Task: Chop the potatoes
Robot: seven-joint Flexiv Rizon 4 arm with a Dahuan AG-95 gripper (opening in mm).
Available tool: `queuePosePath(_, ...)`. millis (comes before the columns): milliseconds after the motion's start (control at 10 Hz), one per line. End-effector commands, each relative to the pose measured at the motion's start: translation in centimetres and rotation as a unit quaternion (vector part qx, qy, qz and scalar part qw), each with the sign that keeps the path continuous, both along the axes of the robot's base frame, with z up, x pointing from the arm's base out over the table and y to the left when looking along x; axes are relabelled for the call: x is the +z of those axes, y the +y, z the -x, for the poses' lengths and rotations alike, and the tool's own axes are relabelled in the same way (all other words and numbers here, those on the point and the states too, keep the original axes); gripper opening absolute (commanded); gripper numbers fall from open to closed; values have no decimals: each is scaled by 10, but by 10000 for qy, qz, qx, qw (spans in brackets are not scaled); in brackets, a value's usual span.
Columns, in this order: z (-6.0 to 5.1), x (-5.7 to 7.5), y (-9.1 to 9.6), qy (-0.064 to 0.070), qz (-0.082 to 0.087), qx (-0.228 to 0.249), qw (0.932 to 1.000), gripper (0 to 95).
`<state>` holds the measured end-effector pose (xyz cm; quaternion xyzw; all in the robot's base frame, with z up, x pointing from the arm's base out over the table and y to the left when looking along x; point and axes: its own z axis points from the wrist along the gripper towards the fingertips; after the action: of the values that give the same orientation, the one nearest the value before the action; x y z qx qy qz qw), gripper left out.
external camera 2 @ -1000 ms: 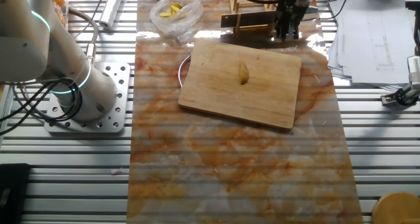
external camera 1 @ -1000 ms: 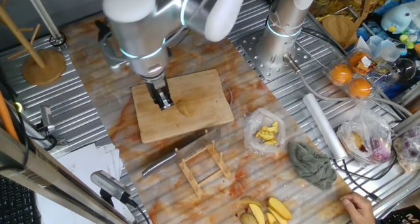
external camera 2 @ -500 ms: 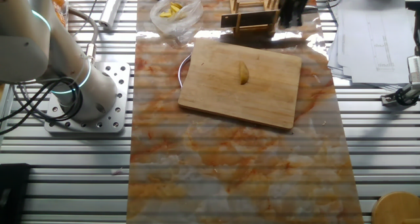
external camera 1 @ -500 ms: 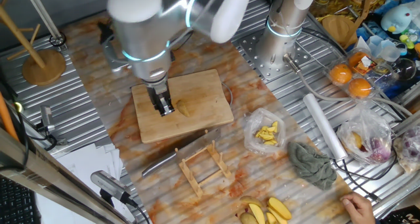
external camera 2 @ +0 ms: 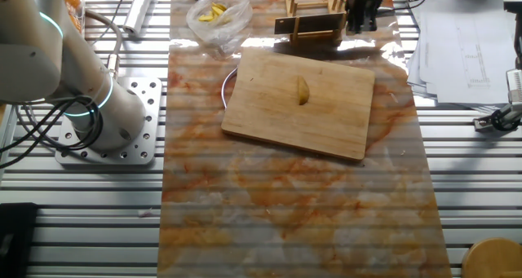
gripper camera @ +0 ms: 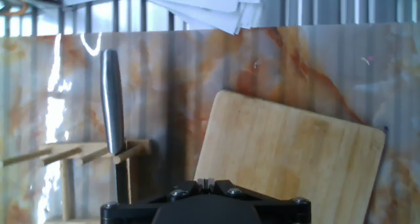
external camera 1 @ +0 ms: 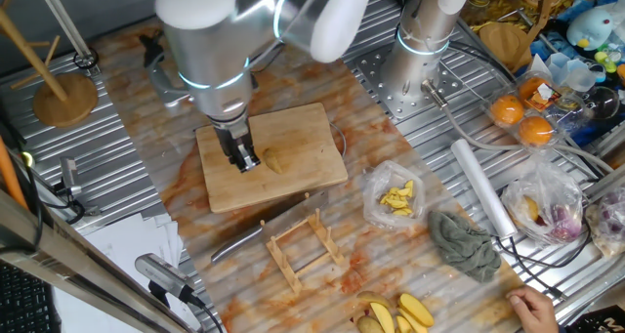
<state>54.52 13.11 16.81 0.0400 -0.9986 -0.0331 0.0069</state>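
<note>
One cut piece of potato (external camera 1: 276,159) lies near the centre of the cutting board (external camera 1: 312,128). The end effector (external camera 1: 242,157) hangs at the potato's 9 o'clock in one fixed view; its fingers are together. A knife (external camera 1: 239,241) rests at the board's 6 o'clock, in a wooden rack (external camera 1: 303,253). A bag of yellow pieces (external camera 1: 395,196) sits at 4 o'clock.

A wooden cutting board (external camera 1: 270,155) lies at centre frame on a marbled orange mat (external camera 2: 285,205). Below it, a knife (external camera 1: 256,234) rests in a wooden rack (external camera 1: 305,251). A clear bag of yellow pieces (external camera 1: 396,197), a grey cloth (external camera 1: 467,243) and two oranges (external camera 1: 521,120) occupy the right side; papers (external camera 2: 461,25) sit at the other fixed view's upper right.
</note>
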Motion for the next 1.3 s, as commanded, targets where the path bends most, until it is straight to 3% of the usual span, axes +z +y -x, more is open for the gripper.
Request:
queuePosePath(100,-2,0,1,150,-261,583,9978,0)
queuePosePath(300,-2,0,1,178,-264,428,9986,0)
queuePosePath(500,-2,0,1,186,-504,437,9976,0)
queuePosePath(600,-2,0,1,259,-578,408,9972,190)
queuePosePath(700,-1,1,10,330,-625,376,9968,190)
queuePosePath(800,-1,1,36,374,-579,286,9972,380)
queuePosePath(1100,4,-13,74,323,-500,147,9981,380)
queuePosePath(1200,5,-15,78,322,-481,146,9982,380)
queuePosePath(1300,7,-28,88,329,-373,183,9986,380)
